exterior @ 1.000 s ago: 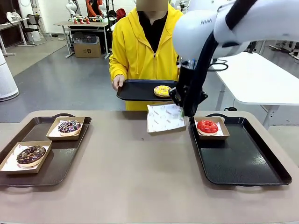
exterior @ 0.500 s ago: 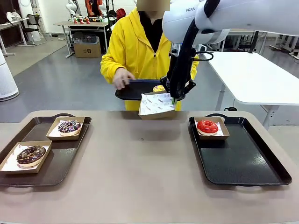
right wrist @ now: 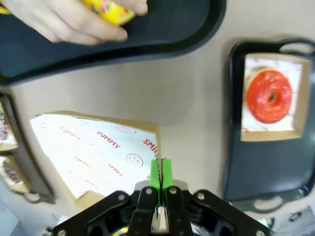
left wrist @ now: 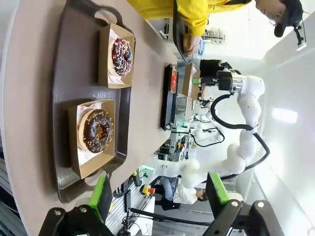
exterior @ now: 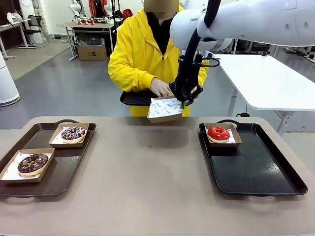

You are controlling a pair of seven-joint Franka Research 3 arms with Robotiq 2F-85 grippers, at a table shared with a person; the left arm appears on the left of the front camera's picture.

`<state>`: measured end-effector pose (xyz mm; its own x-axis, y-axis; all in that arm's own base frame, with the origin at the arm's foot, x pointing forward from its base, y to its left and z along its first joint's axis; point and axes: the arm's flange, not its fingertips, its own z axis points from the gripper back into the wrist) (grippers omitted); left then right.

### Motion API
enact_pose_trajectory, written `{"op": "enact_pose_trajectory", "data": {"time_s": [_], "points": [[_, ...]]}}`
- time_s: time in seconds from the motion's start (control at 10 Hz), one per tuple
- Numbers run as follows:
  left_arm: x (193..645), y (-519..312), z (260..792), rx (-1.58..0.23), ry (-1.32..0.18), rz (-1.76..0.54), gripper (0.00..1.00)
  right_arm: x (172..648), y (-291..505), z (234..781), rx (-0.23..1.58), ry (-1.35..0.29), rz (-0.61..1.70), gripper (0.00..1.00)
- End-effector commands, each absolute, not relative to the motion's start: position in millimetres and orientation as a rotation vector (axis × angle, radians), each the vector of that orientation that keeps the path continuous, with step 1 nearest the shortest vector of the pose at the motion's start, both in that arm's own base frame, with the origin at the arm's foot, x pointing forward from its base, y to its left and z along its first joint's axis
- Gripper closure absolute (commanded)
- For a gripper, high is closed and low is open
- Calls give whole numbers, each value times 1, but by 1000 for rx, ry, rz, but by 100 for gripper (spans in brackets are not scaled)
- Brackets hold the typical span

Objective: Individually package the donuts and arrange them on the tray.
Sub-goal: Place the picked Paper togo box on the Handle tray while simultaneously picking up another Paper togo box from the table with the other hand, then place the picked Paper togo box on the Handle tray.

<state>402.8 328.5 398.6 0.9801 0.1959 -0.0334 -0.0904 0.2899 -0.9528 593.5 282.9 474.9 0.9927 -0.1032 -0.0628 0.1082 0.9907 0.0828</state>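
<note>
My right gripper (exterior: 183,103) (right wrist: 160,176) is shut on the edge of an empty paper-lined cardboard box (exterior: 165,109) (right wrist: 98,152), holding it in the air by the person's black tray (exterior: 132,98) (right wrist: 162,34). The person's hand (exterior: 160,88) (right wrist: 69,22) covers the yellow donut (right wrist: 110,10) on that tray. A red donut (exterior: 218,132) (right wrist: 269,96) sits boxed on the right tray (exterior: 256,172). On the left tray (exterior: 59,172) lie the boxed sprinkled dark donut (exterior: 73,132) (left wrist: 120,55) and chocolate donut (exterior: 32,163) (left wrist: 97,130). My left gripper (left wrist: 158,194) hangs open beside that tray.
The brown table (exterior: 147,187) is bare between the two trays. A white table (exterior: 270,83) stands behind at the right. The right tray has free room in front of the red donut's box.
My right gripper carried the box left toward the person's tray. The person's hand moved from the tray's edge onto the yellow donut.
</note>
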Motion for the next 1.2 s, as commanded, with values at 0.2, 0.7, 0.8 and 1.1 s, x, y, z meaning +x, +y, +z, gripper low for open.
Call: {"op": "enact_pose_trajectory", "data": {"time_s": [0.2, 0.7, 0.8, 1.1], "points": [[401, 324, 403, -1257, -111, 159, 0, 613, 299, 466, -1, 83, -25, 100], [401, 324, 403, -1257, -111, 159, 0, 603, 298, 458, 32, 91, -50, 100], [401, 324, 403, -1257, -111, 159, 0, 603, 298, 458, 32, 91, -50, 100], [401, 324, 403, -1257, -111, 159, 0, 603, 298, 458, 32, 91, -50, 100]]}}
